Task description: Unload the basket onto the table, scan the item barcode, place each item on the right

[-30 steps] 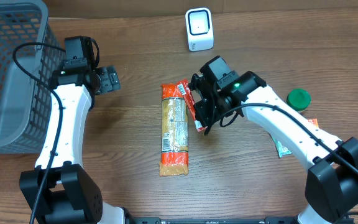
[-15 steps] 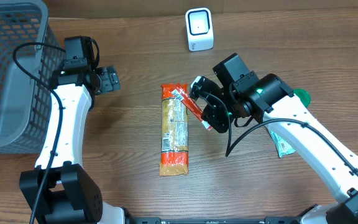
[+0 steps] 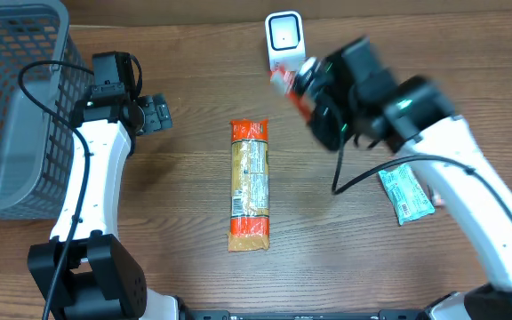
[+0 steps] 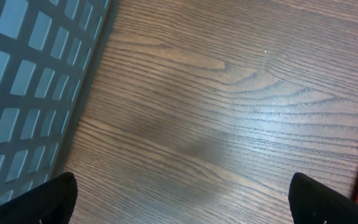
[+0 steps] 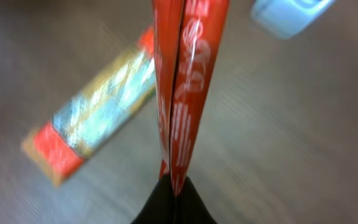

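Observation:
My right gripper point(image 3: 308, 96) is shut on a thin red packet point(image 3: 281, 82), lifted off the table just in front of the white scanner point(image 3: 284, 41). Through the right wrist camera the red packet point(image 5: 185, 81) stands edge-on, rising from the shut gripper point(image 5: 174, 194), with the scanner point(image 5: 288, 11) blurred at top right. No barcode shows. My left gripper point(image 3: 155, 114) hangs open by the basket; its fingers point(image 4: 59, 198) are spread wide over bare wood, and the left gripper point(image 4: 182, 205) holds nothing.
A long orange and gold packet point(image 3: 249, 185) lies mid-table, also seen as the long packet point(image 5: 98, 112). A teal packet point(image 3: 405, 194) lies to the right under my right arm. The grey mesh basket point(image 3: 7, 116) fills the far left, its wall point(image 4: 23, 81) near my left fingers.
The right arm has lifted the red packet from beside the long packet and carried it up and back toward the scanner. The left arm has not moved.

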You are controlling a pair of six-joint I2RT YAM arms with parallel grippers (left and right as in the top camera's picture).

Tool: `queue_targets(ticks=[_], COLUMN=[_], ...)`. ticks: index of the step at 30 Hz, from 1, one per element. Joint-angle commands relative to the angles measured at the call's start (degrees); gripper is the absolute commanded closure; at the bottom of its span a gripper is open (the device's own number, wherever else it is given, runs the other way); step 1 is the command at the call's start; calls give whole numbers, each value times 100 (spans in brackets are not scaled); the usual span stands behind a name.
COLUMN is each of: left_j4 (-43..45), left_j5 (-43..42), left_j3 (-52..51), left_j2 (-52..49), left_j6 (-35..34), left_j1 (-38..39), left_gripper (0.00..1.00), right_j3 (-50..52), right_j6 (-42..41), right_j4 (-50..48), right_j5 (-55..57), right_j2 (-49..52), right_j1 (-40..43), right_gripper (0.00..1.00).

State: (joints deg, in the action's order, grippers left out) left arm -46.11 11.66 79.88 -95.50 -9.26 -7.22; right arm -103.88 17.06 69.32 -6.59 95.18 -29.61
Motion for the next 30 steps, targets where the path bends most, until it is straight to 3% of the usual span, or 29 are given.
queue_targets(ticks=[1,6,16,30], left_j4=[2,2,2,2], left_j5=[35,35,35,35], left_j3=[92,90,92,90], left_j2=[-7,-7,-7,-7], left_j6=[-15,-15,-15,-15], left_j1=[11,11,11,11], left_gripper=[1,0,0,0], right_j3=[-1182,-2457,-2476,-2476], right_j6=[-166,142,1969,3167], right_j4=[323,560,-798,-3359], right_j5=[87,723,2020,5005], right_j2=[256,1047,2409,4450], right_j1=[201,247,236,221], right_gripper=[97,97,96,96])
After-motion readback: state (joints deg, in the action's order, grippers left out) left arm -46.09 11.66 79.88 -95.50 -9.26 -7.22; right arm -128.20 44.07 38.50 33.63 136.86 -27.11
